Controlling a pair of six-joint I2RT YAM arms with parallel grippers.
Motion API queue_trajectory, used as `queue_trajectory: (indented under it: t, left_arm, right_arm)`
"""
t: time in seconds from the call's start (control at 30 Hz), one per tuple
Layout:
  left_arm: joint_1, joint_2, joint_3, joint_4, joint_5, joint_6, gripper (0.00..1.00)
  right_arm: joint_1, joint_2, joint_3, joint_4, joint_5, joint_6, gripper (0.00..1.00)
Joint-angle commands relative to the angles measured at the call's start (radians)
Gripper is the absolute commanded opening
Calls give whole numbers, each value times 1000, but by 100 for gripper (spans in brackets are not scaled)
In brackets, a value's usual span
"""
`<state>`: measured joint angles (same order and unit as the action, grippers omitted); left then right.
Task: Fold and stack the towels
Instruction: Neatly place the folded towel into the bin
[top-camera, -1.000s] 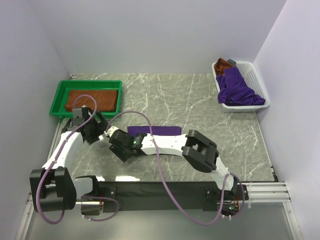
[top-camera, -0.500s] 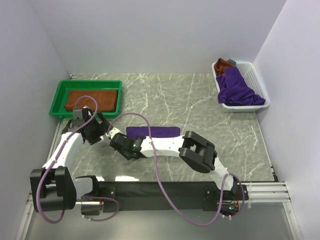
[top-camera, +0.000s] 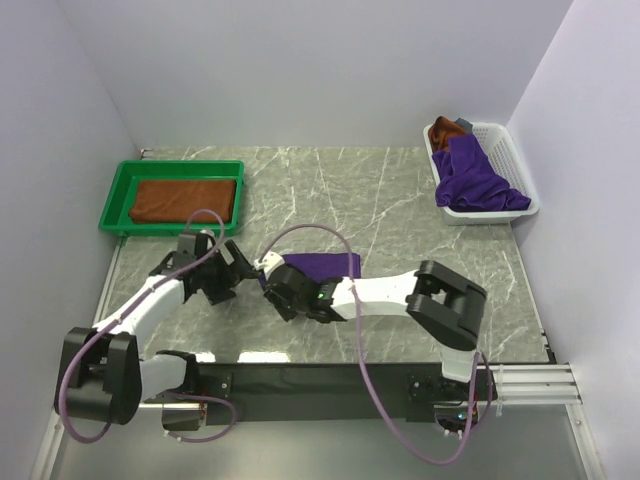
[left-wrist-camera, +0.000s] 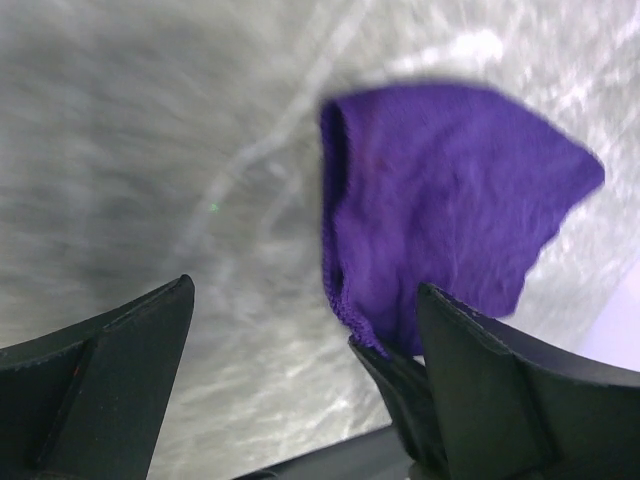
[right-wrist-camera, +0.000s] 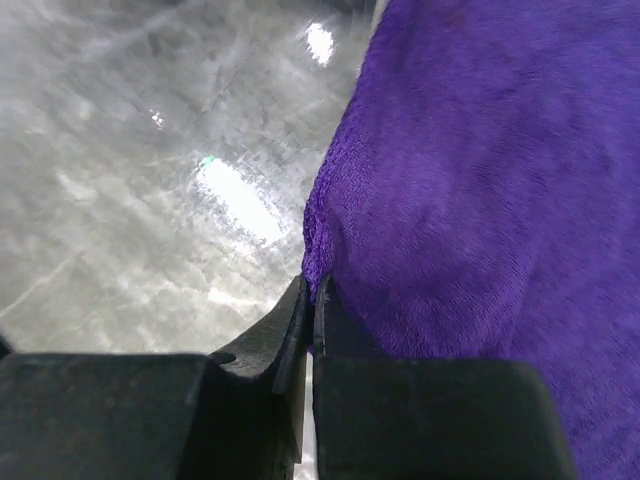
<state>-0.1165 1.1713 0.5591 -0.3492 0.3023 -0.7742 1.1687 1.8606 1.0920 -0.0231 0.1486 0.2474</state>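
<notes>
Closest to me, the two arms are reaching in over the marble table (top-camera: 400, 210) and meeting just left of its middle. The right claw (top-camera: 273, 280) is pinching: its fingers (right-wrist-camera: 265, 345) are pressed together on the left-hand hem of a purple towel (top-camera: 322, 265), which is lying on the table as a narrow folded band. From the left wrist, that end is looking bunched and raised off the stone. The left claw (top-camera: 236, 268) is hanging just beside it, spread wide and gripping nothing, with the towel's raised end showing ahead of its fingers.

Further back on the left, a rust-brown towel (top-camera: 183, 200) is lying flat and folded in the green tray (top-camera: 120, 190). At the far right, the white basket (top-camera: 505, 150) is holding a second purple towel (top-camera: 478, 182) in a loose heap, with a rust-brown cloth (top-camera: 443, 130) showing behind it.

I'm judging the job as part-way through. One towel is lying folded in the tray, one is being folded or readied for carrying there, and at least two are waiting unfolded.
</notes>
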Motion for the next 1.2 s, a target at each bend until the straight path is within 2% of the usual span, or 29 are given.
queue_trajectory:
  t: [0.0,0.17,0.37,0.47,0.57,0.67,0.7,0.77,0.8,0.87,0.9,0.93,0.97,1.0,1.07,1.1,1.17]
  left_arm:
    - [-78,-39,-34,119,1,-130,98]
    - [-140,-41,-65,162,-51,-229,99]
    - [-155,-21,-105,222,-54,-295,99]
    - [-163,16,-114,260,-51,-318,95]
    - [-170,50,-122,300,-45,-335,85]
    - [-189,60,-114,293,-80,-330,66]
    - [-192,62,-116,291,-84,-330,56]
    - [-195,67,-129,311,-83,-335,47]
    - [-196,68,-133,317,-80,-339,36]
    - [-201,73,-136,320,-75,-339,24]
    - [-201,71,-133,317,-77,-333,10]
    - [-204,68,-130,309,-81,-326,2]
    - [-204,67,-122,287,-94,-317,1]
    - [-204,65,-98,267,-103,-288,1]
    - [-204,70,-30,192,-146,-249,1]
    - [-204,76,1,162,-169,-205,1]
    - [-204,116,112,103,-207,-154,1]
  right_arm:
    - [-20,-103,-52,195,-34,44,0]
    - [-32,-135,-99,285,-66,76,0]
    - [-34,-136,-98,319,-96,84,0]
    - [-32,-126,-89,316,-104,82,0]
    - [-32,-113,-89,319,-107,90,0]
    - [-32,-107,-92,322,-103,93,0]
    - [-32,-103,-93,324,-103,93,0]
    - [-34,-103,-98,331,-101,93,0]
    - [-32,-101,-98,333,-101,93,0]
    - [-34,-100,-96,333,-98,95,0]
    - [-32,-100,-98,333,-98,95,0]
    - [-32,-103,-101,334,-98,96,0]
    - [-32,-106,-106,339,-96,102,2]
    - [-32,-119,-127,347,-83,107,32]
    - [-32,-149,-162,382,-58,125,57]
    - [-33,-182,-197,385,-28,130,74]
    - [-33,-221,-231,382,9,127,84]
